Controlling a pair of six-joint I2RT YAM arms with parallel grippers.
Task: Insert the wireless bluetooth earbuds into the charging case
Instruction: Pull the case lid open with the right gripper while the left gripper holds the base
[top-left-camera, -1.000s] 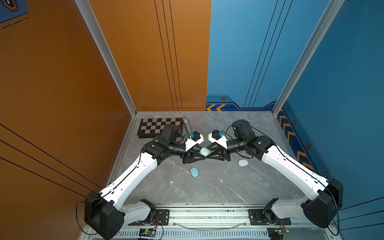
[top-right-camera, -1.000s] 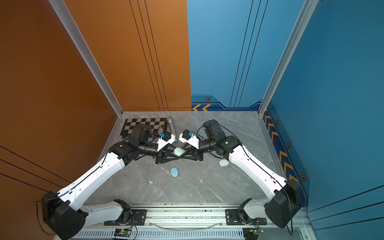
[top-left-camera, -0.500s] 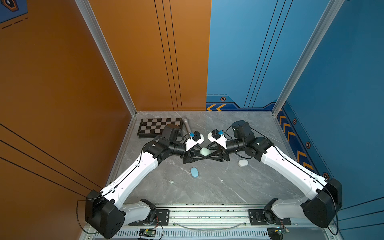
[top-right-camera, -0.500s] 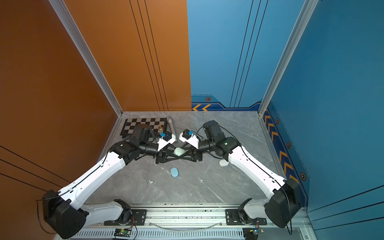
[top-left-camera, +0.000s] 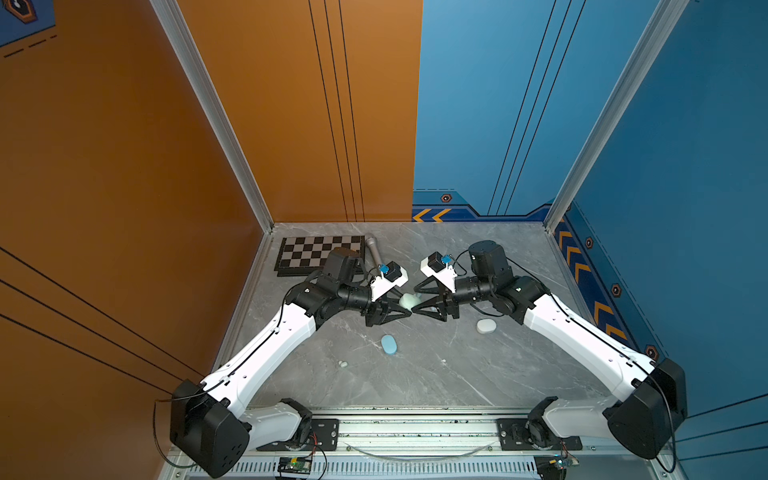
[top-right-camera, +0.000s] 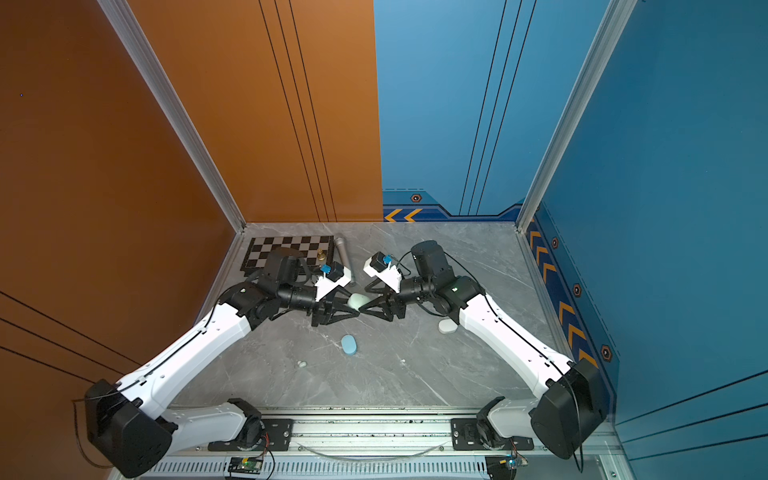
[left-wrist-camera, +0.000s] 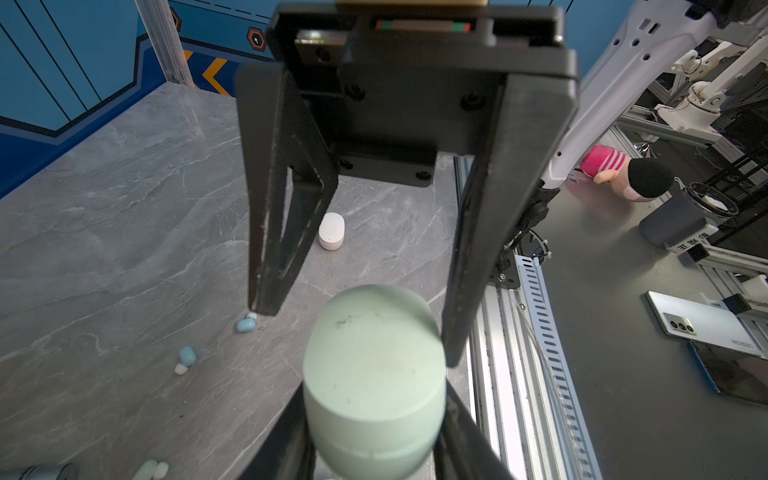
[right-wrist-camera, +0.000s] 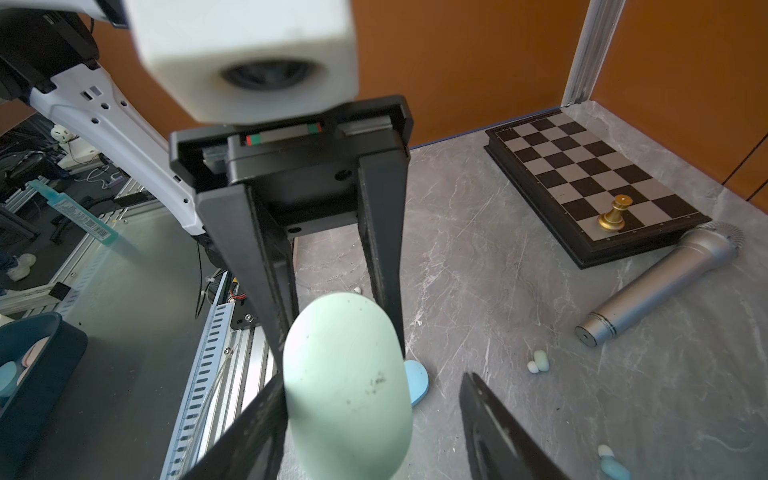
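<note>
A mint charging case (top-left-camera: 409, 300) (top-right-camera: 358, 300) hangs above the table's middle, closed, with my left gripper (top-left-camera: 404, 308) (left-wrist-camera: 374, 440) shut on its lower end (left-wrist-camera: 374, 374). My right gripper (top-left-camera: 415, 300) (right-wrist-camera: 370, 424) faces it, open, its jaws straddling the case (right-wrist-camera: 347, 386); one finger (right-wrist-camera: 249, 436) lies against the case, and a gap shows on the other side. Earbuds lie loose on the table: two pale blue (left-wrist-camera: 245, 324) (left-wrist-camera: 186, 357), a mint one (right-wrist-camera: 539, 360), and small ones near the front (top-left-camera: 343, 364) (top-left-camera: 443, 361).
A blue case (top-left-camera: 389, 345) (top-right-camera: 349, 344) and a white case (top-left-camera: 486, 326) (left-wrist-camera: 331, 231) lie shut on the grey table. At the back left a chessboard (top-left-camera: 316, 253) carries a gold piece (right-wrist-camera: 615, 214), with a silver microphone (right-wrist-camera: 665, 278) beside it.
My right gripper's jaws have spread apart around the mint case. My left gripper keeps its hold, and only the right arm has visibly shifted, slightly.
</note>
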